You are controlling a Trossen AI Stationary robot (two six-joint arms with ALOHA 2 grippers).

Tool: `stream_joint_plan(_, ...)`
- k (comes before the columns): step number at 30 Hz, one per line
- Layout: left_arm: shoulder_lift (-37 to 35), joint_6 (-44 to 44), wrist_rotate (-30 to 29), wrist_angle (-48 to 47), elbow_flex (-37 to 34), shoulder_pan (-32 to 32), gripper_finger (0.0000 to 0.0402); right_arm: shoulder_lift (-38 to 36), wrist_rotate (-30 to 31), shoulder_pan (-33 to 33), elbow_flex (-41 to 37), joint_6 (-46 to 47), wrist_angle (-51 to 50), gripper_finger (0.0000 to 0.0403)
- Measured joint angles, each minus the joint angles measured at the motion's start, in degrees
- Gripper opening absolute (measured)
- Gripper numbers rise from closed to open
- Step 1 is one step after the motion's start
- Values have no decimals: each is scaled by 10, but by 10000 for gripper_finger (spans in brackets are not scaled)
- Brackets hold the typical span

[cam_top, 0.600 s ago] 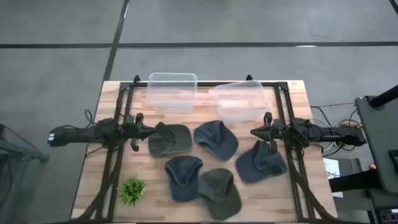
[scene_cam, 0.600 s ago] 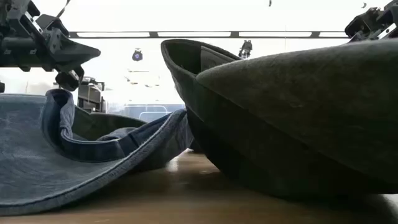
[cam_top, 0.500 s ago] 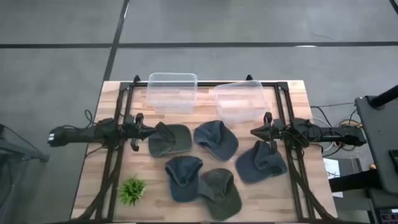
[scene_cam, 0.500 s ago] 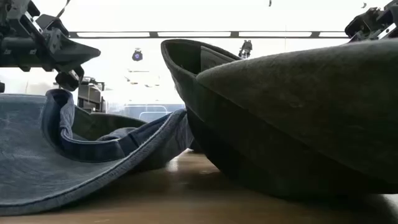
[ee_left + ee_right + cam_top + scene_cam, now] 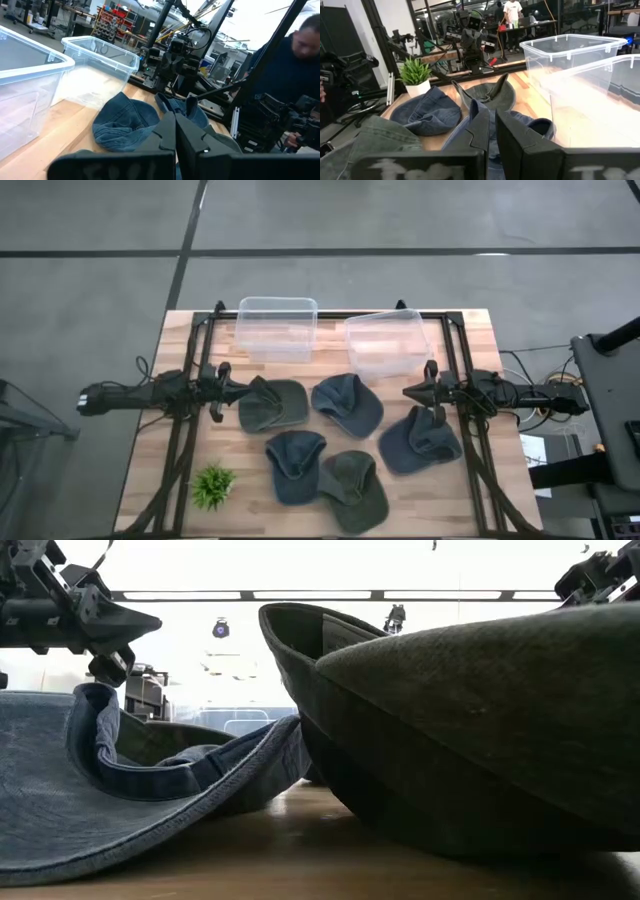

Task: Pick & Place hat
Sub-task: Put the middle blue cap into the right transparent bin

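The olive hat [image 5: 275, 404] lies left of centre in the high view, long axis across the frame, its left edge beneath the closed left end effector [image 5: 240, 392]. Such a thin grip may let it slip, or drag the denim hat [image 5: 347, 404]. The right end effector [image 5: 412, 392], fingers together, holds nothing at mid-right.

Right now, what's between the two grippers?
High view: the olive hat at the left gripper, then a blue hat, then bare table up to the right gripper.
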Motion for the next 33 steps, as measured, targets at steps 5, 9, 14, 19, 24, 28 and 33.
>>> stream_joint_plan(5, 0, 0, 0, 0, 0, 0, 0, -1, 0, 0, 0, 0, 2, 27)
stream_joint_plan(9, 0, 0, 0, 0, 0, 0, 0, -1, 0, 0, 0, 0, 2, 27)
stream_joint_plan(14, 0, 0, 0, 0, 0, 0, 0, 5, -6, 0, 16, 37, -3, 27)
stream_joint_plan(19, 0, 0, 0, -1, 0, 0, 0, 69, -17, 8, 118, 48, -90, 27)
stream_joint_plan(24, 0, 0, 1, -5, 0, 0, 0, 212, -18, 25, 288, 46, -323, 27)
stream_joint_plan(28, 0, 0, 3, -7, 0, 0, 0, 344, -18, 39, 410, 47, -524, 27)
stream_joint_plan(33, 0, 0, 3, -8, 0, 0, 0, 474, -53, 43, 509, 86, -684, 27)
